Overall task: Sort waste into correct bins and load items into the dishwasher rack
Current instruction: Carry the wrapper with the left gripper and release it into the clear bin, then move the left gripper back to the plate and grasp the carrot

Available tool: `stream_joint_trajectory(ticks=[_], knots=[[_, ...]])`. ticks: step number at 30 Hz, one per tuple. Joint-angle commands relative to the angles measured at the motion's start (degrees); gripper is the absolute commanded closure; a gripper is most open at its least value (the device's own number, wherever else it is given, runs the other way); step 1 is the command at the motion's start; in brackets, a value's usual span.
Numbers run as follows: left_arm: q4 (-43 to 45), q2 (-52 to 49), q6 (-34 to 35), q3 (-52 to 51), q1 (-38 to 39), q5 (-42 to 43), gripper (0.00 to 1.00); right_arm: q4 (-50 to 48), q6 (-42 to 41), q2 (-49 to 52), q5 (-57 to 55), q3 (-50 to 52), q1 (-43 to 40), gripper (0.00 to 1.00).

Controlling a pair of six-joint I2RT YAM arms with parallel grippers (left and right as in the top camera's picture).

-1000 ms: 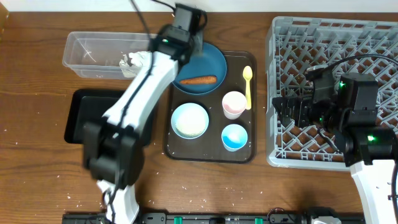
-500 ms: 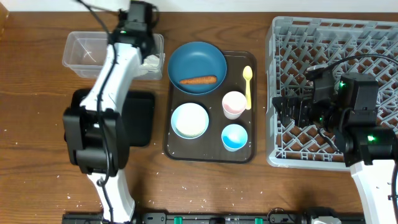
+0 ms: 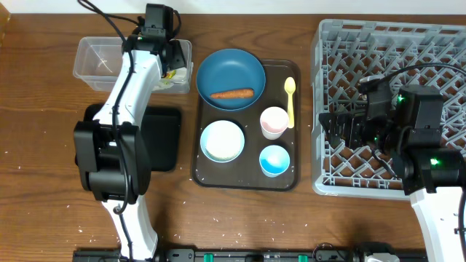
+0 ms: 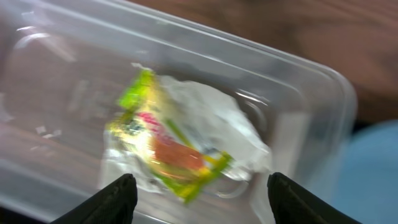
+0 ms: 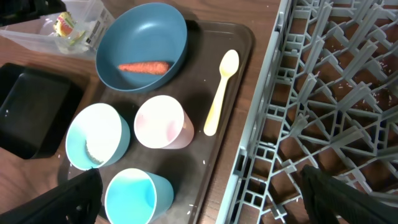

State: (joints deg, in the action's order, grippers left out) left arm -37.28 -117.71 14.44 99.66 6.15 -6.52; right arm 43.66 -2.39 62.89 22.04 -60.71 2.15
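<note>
Waste step: wrapper (image 4: pixel 166 151), tissue (image 4: pixel 231 119) in tub (image 3: pixel 97 62); your L gripper (image 4: pixel 200 185) spread wide, empty. Next: grab carrot (image 3: pixel 232 94) off plate (image 3: pixel 230 70). R gripper (image 5: pixel 199 179) also spread.

Overhead looks straight down; left wrist hangs close over the tub (image 4: pixel 62 87); right wrist obliquely shares the brown tray (image 5: pixel 208 155).

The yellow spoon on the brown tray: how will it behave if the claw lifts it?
The yellow spoon looks thin and plastic, so probably light and fairly stiff. It lies flat on the smooth brown tray, so it may slide rather than lift cleanly. A sideways push could knock the pink cup beside it.
</note>
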Motion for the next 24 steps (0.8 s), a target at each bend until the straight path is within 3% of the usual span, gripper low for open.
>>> stream_joint_trajectory(ticks=[1,10,13,21,24], knots=[[-0.3,4.2,-9.7,0.4,2.6,8.0,0.3,-0.2,-0.1,0.0,-0.2,-1.0,0.5,0.01],[-8.4,4.9,-13.1,-0.2,10.9,9.1,0.27,-0.2,-0.1,0.0,-0.2,-1.0,0.5,0.01],[-8.3,3.6,-10.4,-0.7,13.1,9.1,0.27,-0.2,-0.1,0.0,-0.2,-1.0,0.5,0.01],[-6.3,-1.1,18.8,-0.8,15.8,8.6,0.27,-0.1,-0.2,0.0,-0.1,-1.0,0.5,0.01],[-5.5,-3.5,26.0,-0.8,15.8,8.7,0.27,0.1,-0.2,0.0,0.1,-1.0,0.5,0.01]])
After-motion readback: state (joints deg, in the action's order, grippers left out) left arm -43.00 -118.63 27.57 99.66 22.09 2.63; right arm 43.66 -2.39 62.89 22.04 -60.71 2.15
